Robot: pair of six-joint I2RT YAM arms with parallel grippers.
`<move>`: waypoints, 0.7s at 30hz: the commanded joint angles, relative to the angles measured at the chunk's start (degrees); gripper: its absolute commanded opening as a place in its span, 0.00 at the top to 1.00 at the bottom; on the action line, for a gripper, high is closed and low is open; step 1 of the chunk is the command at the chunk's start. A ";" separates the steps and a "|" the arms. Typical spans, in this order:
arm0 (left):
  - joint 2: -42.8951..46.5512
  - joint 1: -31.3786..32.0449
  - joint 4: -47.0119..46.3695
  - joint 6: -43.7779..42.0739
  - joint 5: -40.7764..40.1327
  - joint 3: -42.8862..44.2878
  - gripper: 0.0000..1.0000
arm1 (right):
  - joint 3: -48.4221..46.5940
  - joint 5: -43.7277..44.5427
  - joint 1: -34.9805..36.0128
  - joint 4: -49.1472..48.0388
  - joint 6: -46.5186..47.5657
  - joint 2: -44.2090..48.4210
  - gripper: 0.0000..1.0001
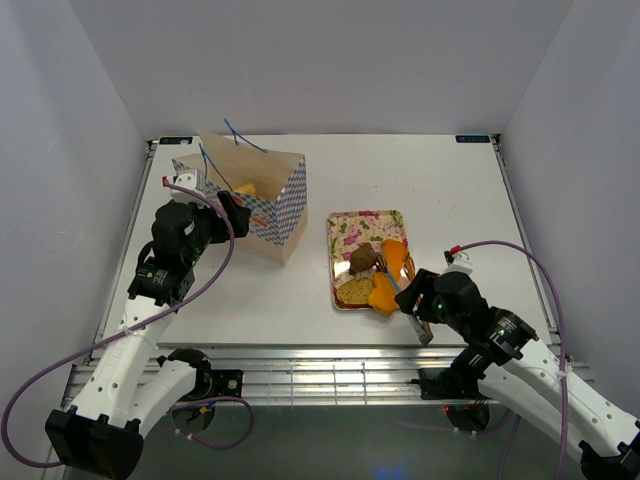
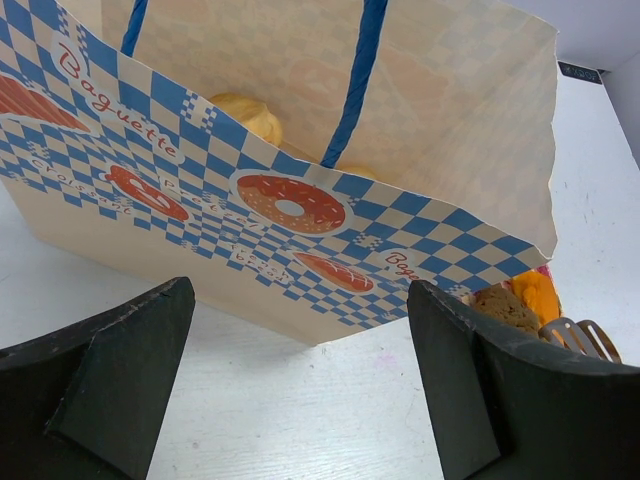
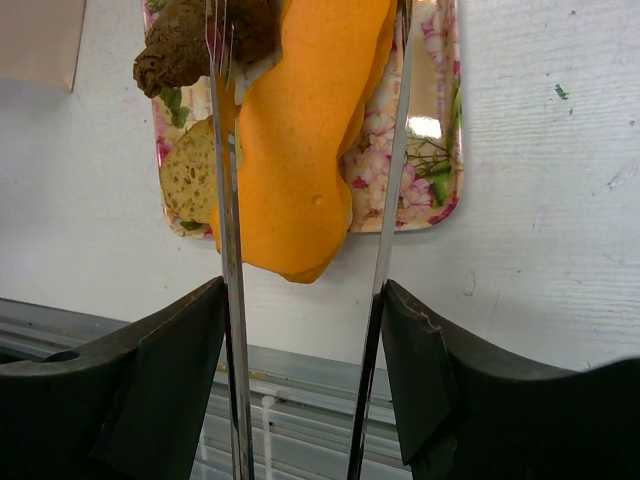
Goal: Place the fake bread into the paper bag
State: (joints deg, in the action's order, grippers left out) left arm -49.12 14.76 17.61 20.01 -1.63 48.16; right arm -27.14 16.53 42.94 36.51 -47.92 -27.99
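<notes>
The paper bag [image 1: 250, 195] stands open at the back left, with a golden roll [image 2: 245, 112] inside it. My left gripper [image 1: 232, 212] is open and empty just beside the bag's checkered side [image 2: 300, 200]. My right gripper [image 1: 418, 318] is part open around metal tongs [image 3: 225, 200]. The tong arms straddle an orange bread piece [image 3: 300, 150] that overhangs the near edge of the floral tray [image 3: 420, 170]. A brown bun [image 3: 180, 45] and a toast slice [image 3: 190, 180] lie on the tray to its left. I cannot tell whether the orange piece is lifted.
The floral tray [image 1: 365, 222] sits right of the bag, mid-table, with another orange piece [image 1: 397, 252] on it. The table's front edge and metal rail [image 3: 300, 370] lie just below the tongs. White walls enclose the table.
</notes>
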 commanded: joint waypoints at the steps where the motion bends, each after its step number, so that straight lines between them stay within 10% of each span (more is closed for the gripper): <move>1: 0.52 0.18 -0.03 0.38 1.10 0.18 0.02 | 1.12 0.34 0.30 -4.69 -1.91 0.04 0.33; 21: 0.70 0.18 -0.20 0.56 1.54 -0.09 0.02 | 2.88 2.00 0.30 -3.64 -6.39 1.35 0.41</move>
State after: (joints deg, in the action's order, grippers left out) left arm -49.10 14.76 17.61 20.40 -0.82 48.16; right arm -24.51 16.23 42.94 33.17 -51.77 -28.10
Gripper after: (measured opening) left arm 0.979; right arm 0.600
